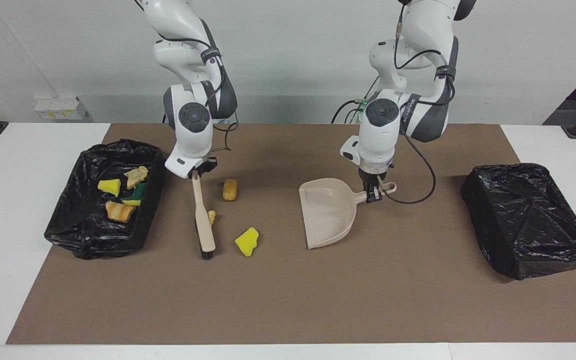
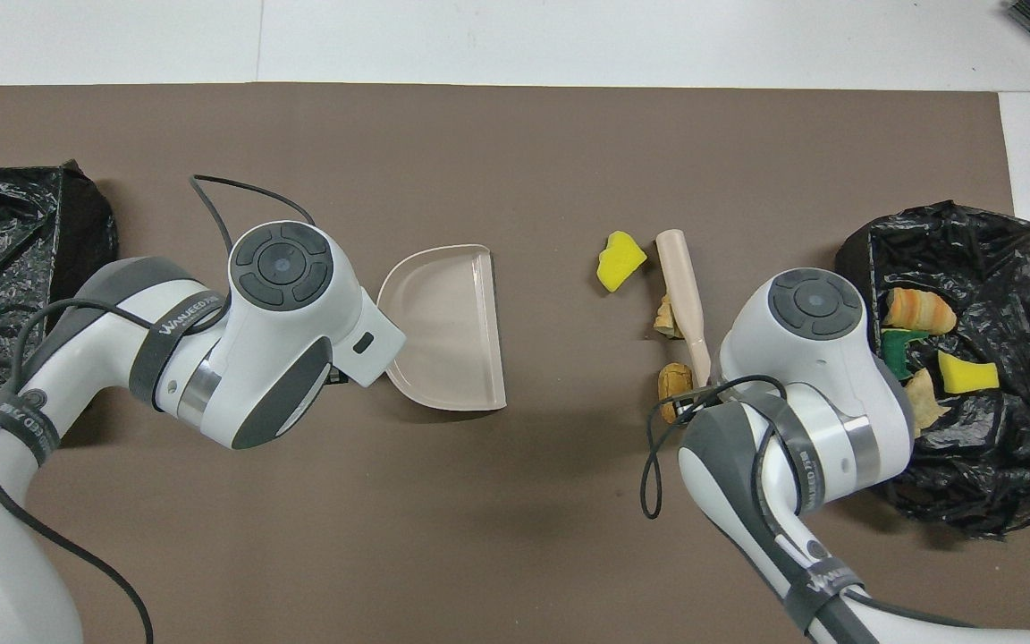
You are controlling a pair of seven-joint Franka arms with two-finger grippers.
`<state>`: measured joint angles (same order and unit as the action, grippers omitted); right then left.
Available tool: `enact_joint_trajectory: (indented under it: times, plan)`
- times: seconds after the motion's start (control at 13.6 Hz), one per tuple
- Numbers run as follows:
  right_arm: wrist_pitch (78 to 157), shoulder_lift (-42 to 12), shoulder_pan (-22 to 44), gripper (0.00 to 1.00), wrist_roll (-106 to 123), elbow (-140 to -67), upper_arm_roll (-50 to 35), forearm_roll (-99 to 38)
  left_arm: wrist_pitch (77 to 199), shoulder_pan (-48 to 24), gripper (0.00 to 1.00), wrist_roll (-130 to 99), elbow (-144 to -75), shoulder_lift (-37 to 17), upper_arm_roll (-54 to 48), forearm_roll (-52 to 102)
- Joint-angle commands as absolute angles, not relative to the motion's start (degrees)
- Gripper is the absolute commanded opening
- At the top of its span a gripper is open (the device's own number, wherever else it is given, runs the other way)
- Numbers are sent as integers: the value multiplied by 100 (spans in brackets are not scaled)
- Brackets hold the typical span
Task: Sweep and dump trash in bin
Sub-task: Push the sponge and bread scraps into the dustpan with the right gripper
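The black-lined bin (image 1: 103,200) at the right arm's end of the desk already has four scraps in it: yellow and green sponge bits plus tan bread lumps. The other bin (image 1: 528,217) is covered in black plastic. Three trash scraps (image 1: 246,242) sit loose on the brown mat (image 1: 288,300) by the brush (image 1: 203,220), clamped in the right gripper (image 1: 196,172). The left gripper (image 1: 374,192) grips the empty dustpan (image 1: 328,212).

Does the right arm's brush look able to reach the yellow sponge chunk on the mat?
Probably yes: the brush, held in the right gripper, sits just beside the yellow sponge chunk, with bare mat between them.
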<state>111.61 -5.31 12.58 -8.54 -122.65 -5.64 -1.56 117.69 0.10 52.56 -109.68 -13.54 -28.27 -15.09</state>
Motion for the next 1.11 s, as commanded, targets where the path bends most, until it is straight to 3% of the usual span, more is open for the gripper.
enact_joint_trajectory:
  times: [0.0,0.74,1.03]
  plan:
    - [11459,-1018,1755,0,-1150,-11902,-606,-692,11725,53,0,5142,-11144,-1204,-2874,-1626]
    - [11874,-1222,3172,0,-1204,-11198,-615,-3295,11733,-9,0,4843,-11303,-1099,-2909,-1617]
    - [11069,-661,2972,0,-1379,-11224,-510,-2745,11733,0,0,4851,-11329,-1090,-2909,-1617]
